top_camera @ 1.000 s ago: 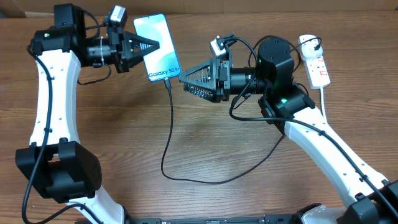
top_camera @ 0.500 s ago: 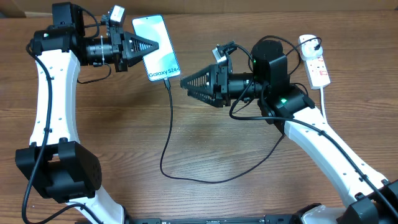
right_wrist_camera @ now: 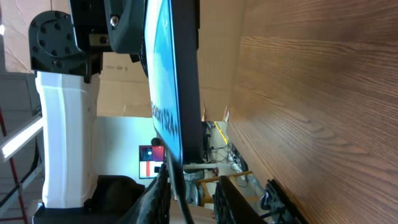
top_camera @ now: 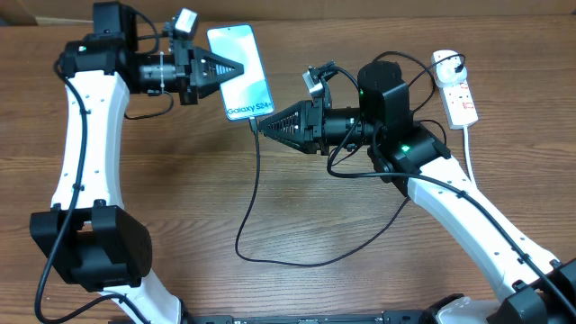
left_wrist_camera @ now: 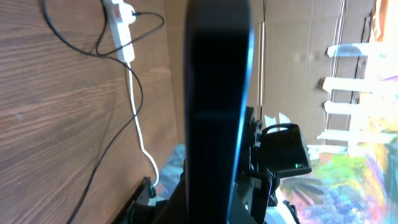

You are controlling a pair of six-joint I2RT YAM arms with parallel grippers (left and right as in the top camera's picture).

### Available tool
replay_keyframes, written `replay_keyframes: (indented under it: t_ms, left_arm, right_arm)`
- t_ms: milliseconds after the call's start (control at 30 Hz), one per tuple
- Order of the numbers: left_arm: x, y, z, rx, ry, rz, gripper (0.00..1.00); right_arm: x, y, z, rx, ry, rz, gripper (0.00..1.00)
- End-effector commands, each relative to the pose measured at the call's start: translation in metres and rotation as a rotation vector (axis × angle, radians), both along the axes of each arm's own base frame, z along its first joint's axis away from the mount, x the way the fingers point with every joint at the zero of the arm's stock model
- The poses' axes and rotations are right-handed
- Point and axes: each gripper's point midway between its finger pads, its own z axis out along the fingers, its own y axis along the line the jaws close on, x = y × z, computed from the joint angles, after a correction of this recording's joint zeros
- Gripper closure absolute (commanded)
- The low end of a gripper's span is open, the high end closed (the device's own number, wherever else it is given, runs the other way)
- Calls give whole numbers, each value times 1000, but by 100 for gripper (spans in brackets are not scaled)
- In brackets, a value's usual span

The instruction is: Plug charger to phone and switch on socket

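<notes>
The left arm [top_camera: 76, 153] goes up the side of the table [top_camera: 180, 207]. It bends at the top and points its wrist across at the other arm. The left gripper [top_camera: 236, 67] is clamped on the phone [top_camera: 255, 90], gripping it at one long edge, with one finger lying on top of the screen. The phone is held up off the table and tilted, with its blue screen facing up. In the left wrist view the phone stands right in front of the gripper and shows edge-on as a dark bar.

The right arm [top_camera: 468, 211] reaches in from the other side. It bends at the elbow and points its wrist back at the left gripper. The two grippers face each other with the phone between them. The right gripper [top_camera: 262, 127] has its tips right at the bottom end of the phone. The thin black charger cable [top_camera: 255, 193] meets the phone there, just in front of the tips. In the right wrist view the cable runs between the two fingers [right_wrist_camera: 157, 198], which are close together. It is not clear if they pinch the cable or only stand beside it.

From the tips the cable drops to the table, makes a big loop below the right gripper and runs back under the right arm. The white power strip [top_camera: 461, 97] lies flat far behind the right gripper, past its elbow. Its white cord [top_camera: 470, 148] trails beside the arm.
</notes>
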Motion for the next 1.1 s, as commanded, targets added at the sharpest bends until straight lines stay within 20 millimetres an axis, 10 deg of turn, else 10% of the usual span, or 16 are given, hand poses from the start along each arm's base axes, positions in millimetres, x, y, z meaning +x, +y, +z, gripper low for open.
replay_keyframes:
  t_ms: [0, 1067]
  left_arm:
    - [-5, -6, 13, -63, 15, -28, 96]
    - [-4, -8, 11, -55, 54, -23, 96]
  right_arm:
    - [4, 3, 9, 16, -19, -9, 79]
    - [-2, 11, 19, 52, 4, 7, 94]
